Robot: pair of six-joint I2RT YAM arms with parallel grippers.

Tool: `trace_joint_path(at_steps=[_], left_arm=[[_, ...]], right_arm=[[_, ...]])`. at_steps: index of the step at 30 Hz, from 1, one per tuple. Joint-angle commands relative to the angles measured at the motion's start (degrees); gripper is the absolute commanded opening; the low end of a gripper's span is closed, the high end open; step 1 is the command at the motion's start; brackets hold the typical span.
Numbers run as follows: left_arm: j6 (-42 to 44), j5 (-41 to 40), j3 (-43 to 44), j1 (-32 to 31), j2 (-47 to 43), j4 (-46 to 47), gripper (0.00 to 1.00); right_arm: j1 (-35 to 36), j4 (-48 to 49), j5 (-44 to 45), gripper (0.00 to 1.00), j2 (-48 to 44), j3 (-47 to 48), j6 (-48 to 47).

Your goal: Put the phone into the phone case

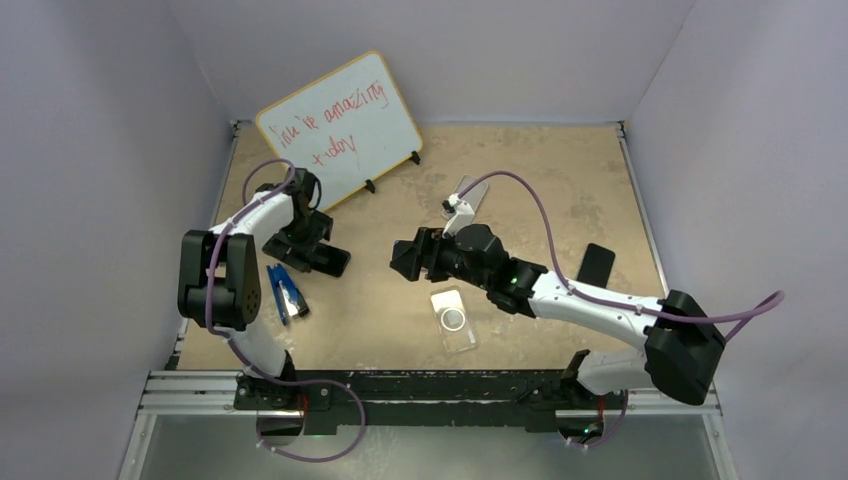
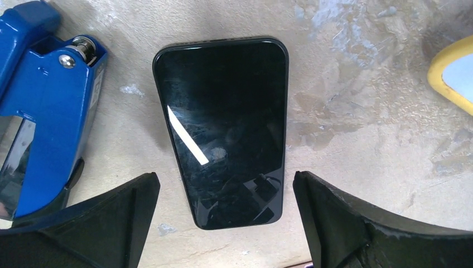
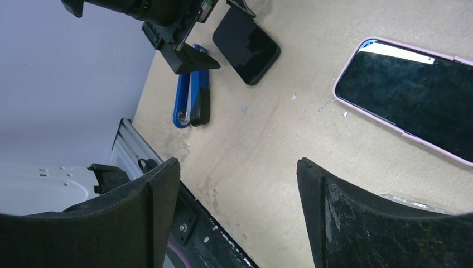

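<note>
Insertion is not begun: phone is laid flat, well apart from case. Left gripper jaws are spread astride phone; right gripper jaws are spread, nothing held.

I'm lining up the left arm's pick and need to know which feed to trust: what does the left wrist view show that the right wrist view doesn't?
Only the left wrist view: the yellow-framed corner of the whiteboard at its right edge. Only the right wrist view: a second phone in a pink case, lying apart from the others. Both: the bare black phone, the blue stapler beside it, and the open left gripper over the phone, one finger on each side.
</note>
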Motion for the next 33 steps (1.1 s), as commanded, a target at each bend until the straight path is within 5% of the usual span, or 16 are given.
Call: trace_joint_path(at_steps=[1, 15, 25, 33], left_arm=[[-1.9, -1.9, 0.6, 0.4, 0.8, 1.6, 0.97], [-3.3, -2.0, 2.8, 0.4, 6.7, -1.1, 0.93], [2.2, 4.0, -0.9, 0.2, 3.4, 0.1, 0.66], [5.1, 6.8, -7.8, -1.0, -6.6, 1.7, 0.54]], right_arm=[[0.1, -0.9, 1.6, 0.78, -2.0, -0.8, -1.6], [0.1, -2.0, 2.0, 0.80, -2.8, -1.1, -1.6], [0.1, -1.9, 1.4, 0.80, -0.8, -0.7, -1.1], [0.1, -0.2, -1.3, 0.79, 2.4, -0.8, 0.8]])
